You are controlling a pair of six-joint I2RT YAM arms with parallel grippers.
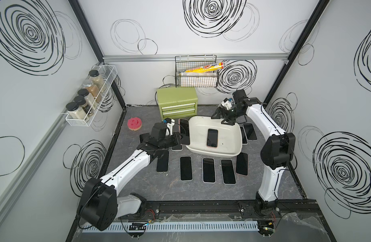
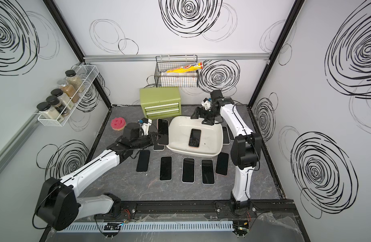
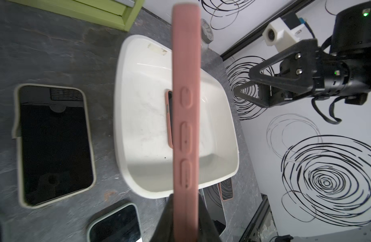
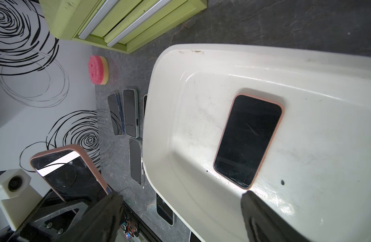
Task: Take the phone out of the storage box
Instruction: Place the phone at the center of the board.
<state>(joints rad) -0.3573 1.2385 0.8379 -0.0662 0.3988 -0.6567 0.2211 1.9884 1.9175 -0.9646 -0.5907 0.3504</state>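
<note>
The white storage box (image 1: 229,140) (image 2: 211,144) sits mid-table. One phone (image 1: 212,137) (image 2: 195,137) (image 4: 248,140) in a pink case lies flat, screen up, on its floor. My left gripper (image 1: 180,139) (image 3: 185,202) is shut on a second pink-cased phone (image 1: 184,128) (image 2: 162,131) (image 3: 185,104), held on edge just outside the box's left rim. This held phone hides most of the boxed one in the left wrist view. My right gripper (image 1: 219,119) (image 2: 199,119) (image 4: 180,194) hangs open over the box's far rim, with nothing between its fingers.
Several phones (image 1: 208,169) lie screen up on the dark mat in front of and on both sides of the box. A green two-drawer chest (image 1: 177,102) stands behind it and a pink sponge (image 1: 134,124) lies at the left. A wire basket (image 1: 196,77) and a spice rack (image 1: 90,98) hang on the walls.
</note>
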